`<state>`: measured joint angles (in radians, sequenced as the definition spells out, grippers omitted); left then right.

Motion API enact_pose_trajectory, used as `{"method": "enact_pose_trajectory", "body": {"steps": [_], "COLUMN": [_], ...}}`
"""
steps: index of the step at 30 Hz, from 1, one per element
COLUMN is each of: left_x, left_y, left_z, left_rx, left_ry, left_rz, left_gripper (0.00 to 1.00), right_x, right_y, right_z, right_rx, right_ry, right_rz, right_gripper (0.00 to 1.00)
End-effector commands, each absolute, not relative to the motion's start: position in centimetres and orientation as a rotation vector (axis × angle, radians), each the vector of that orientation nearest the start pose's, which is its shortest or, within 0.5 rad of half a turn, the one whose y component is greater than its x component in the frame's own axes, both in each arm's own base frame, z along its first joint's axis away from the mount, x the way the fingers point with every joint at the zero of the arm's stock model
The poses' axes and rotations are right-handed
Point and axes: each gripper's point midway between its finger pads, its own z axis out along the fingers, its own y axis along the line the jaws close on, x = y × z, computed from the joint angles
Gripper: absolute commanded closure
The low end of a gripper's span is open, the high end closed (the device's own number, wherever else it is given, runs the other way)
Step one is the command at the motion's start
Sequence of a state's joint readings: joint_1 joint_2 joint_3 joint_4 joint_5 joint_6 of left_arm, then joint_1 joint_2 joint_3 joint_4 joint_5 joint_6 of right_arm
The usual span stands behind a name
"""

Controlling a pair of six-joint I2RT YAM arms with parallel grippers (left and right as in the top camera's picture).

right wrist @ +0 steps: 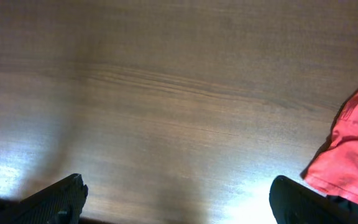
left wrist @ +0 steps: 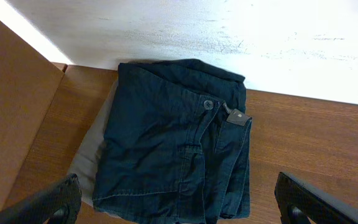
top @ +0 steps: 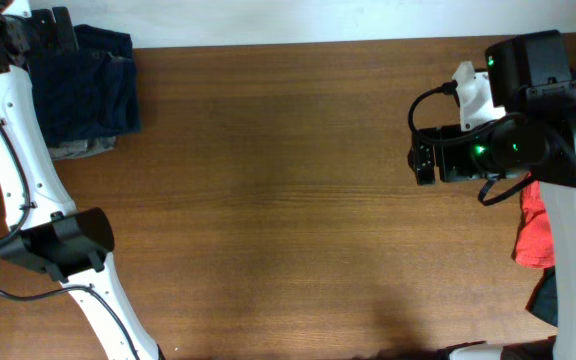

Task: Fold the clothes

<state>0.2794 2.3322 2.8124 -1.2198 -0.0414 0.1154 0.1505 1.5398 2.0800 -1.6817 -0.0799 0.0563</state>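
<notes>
Navy cloth, soft and fairly heavy, is judged likely to sag when lifted, so the navy garment (left wrist: 173,143) is best taken at its thick waistband. It is seen folded, stacked on a grey-olive garment (left wrist: 92,155) at the table's (top: 288,200) far left corner. A red garment (right wrist: 353,143) is heaped at the table's right edge. The left gripper (left wrist: 176,202) and right gripper (right wrist: 179,199) are spread wide, with nothing grasped.

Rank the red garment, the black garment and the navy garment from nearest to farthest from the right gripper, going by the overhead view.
1. Red garment: at the right edge of the table, close to the right gripper.
2. Black garment: also at the right edge, just past the red one.
3. Navy garment: across the table, in the left corner by the wall.
</notes>
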Motion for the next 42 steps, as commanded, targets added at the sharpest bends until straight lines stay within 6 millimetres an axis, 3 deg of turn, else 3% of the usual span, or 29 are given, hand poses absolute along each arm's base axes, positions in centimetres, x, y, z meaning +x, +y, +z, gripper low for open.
{"method": "enact_pose_trajectory", "body": {"steps": [1, 12, 20, 29, 35, 42], "left_x": [55.0, 55.0, 55.0, 55.0, 55.0, 55.0], "left_y": [16.4, 16.4, 16.4, 16.4, 16.4, 16.4], "left_z": [30.2, 30.2, 30.2, 30.2, 30.2, 30.2], "left_rx": [-0.204, -0.203, -0.204, -0.204, -0.204, -0.203], "left_ry": [2.321, 2.321, 2.321, 2.321, 2.321, 2.321], "left_rz": [0.248, 0.249, 0.248, 0.248, 0.248, 0.249], "left_gripper": [0.01, 0.01, 0.01, 0.01, 0.01, 0.01], "right_x": [28.9, 30.7, 29.6, 27.7, 27.1, 26.4], "right_y": [6.2, 6.4, 6.1, 4.4, 2.0, 1.9], "right_z": [33.6, 34.8, 37.3, 39.6, 36.9, 30.0], "right_rx": [-0.158, -0.319, -0.355, -0.297, -0.191, -0.175], "right_ry": [2.688, 2.573, 2.463, 2.354, 2.305, 2.065], "right_rz": [0.192, 0.153, 0.13, 0.052, 0.03, 0.015], "right_gripper": [0.01, 0.01, 0.01, 0.01, 0.01, 0.01]}}
